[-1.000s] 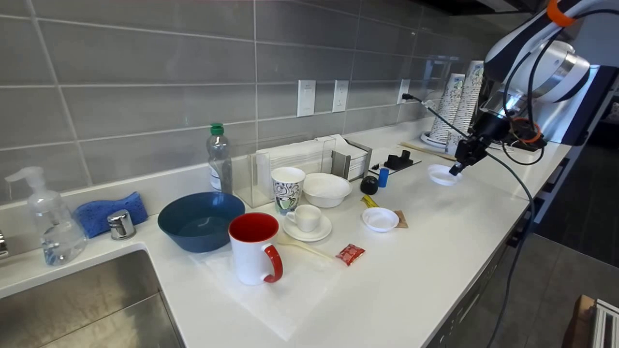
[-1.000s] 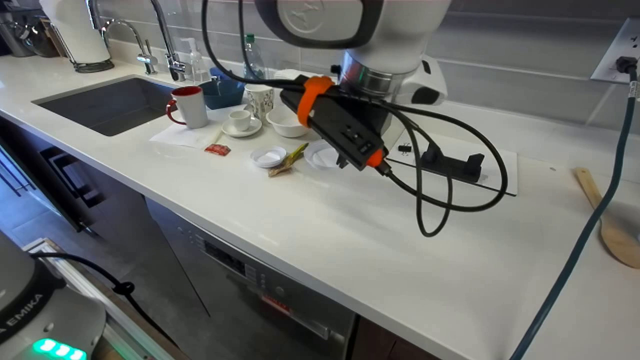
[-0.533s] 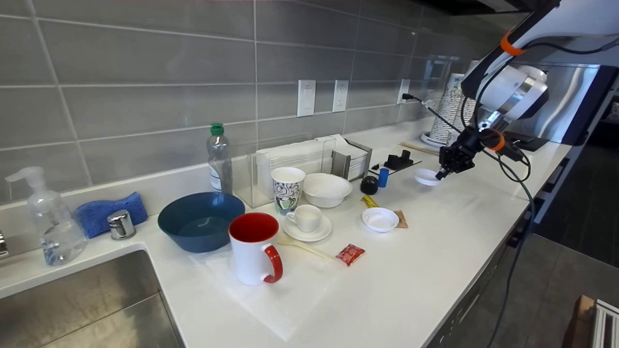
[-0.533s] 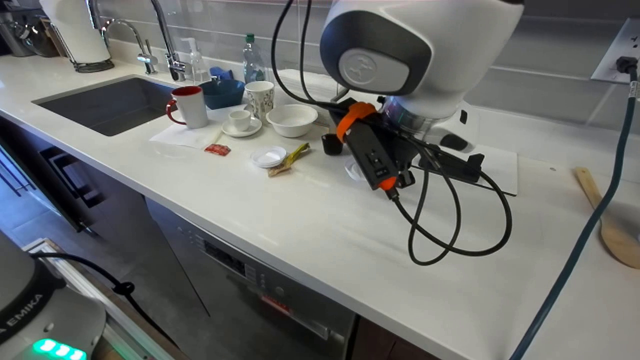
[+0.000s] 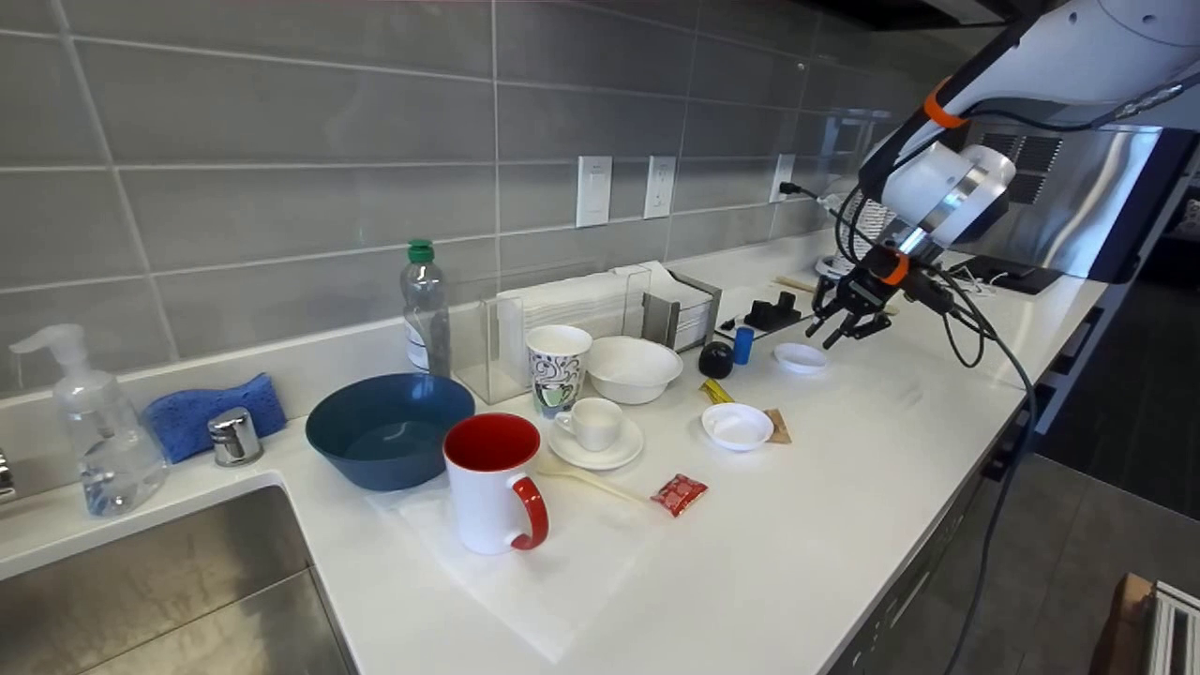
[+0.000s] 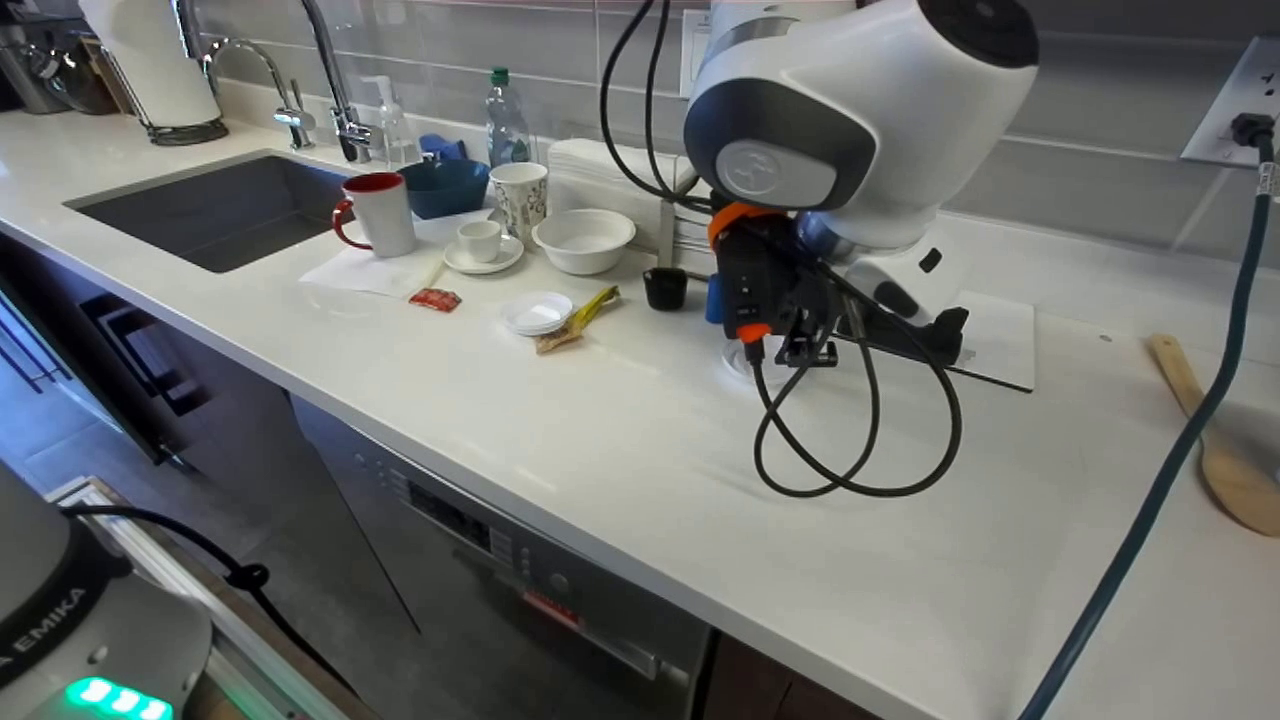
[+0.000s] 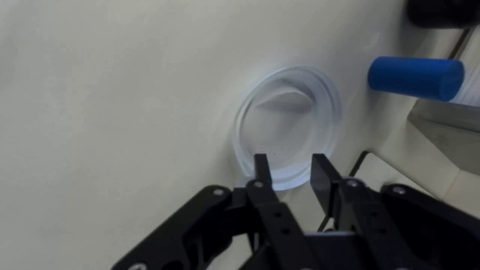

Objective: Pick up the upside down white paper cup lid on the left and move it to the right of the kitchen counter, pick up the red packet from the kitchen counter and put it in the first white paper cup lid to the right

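A white cup lid [image 5: 799,358] lies on the counter with its hollow side up, below my gripper [image 5: 818,339]. In the wrist view the lid [image 7: 279,127] is whole and the gripper [image 7: 291,156] is opening over its near edge, with nothing between the fingers. In an exterior view the arm partly hides this lid [image 6: 738,362]. Another white lid [image 5: 738,427], also hollow side up, lies nearer the sink and shows in both exterior views [image 6: 538,313]. The red packet [image 5: 679,493] lies flat beyond it, and is also visible in an exterior view [image 6: 435,299].
A blue cylinder [image 7: 412,77] and a black round object [image 5: 716,359] stand near the released lid. A black holder [image 5: 773,311] is behind. A white bowl [image 5: 635,368], cup and saucer [image 5: 597,445], red-white mug [image 5: 495,487] and a yellow-brown wrapper [image 6: 580,322] lie around.
The gripper has carried the lid along the counter, leftward in an exterior view where the sink is at left, set it down and begun to open. The red packet and other lid have not moved.
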Motion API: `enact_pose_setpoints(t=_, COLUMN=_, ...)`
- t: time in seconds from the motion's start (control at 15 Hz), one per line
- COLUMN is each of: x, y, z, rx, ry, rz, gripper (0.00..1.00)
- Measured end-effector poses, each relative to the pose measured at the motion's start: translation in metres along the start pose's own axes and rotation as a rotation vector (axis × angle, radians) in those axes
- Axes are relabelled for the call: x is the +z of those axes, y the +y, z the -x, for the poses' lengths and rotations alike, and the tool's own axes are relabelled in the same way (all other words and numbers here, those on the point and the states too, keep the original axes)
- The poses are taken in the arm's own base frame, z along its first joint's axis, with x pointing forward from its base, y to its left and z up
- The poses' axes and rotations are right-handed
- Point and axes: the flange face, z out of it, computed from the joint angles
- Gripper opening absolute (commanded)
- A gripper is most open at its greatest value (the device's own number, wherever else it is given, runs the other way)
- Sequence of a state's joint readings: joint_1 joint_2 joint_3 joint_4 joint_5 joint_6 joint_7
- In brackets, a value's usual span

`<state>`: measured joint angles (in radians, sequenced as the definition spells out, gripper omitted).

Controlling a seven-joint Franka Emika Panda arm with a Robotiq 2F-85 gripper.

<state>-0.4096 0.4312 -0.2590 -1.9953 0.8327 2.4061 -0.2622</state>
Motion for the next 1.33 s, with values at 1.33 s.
enact_pose_setpoints(t=1.33, x=-0.021, y=-0.103, z=0.217, rx=-0.883, ry=-0.239, rz=0.299, gripper=1.0)
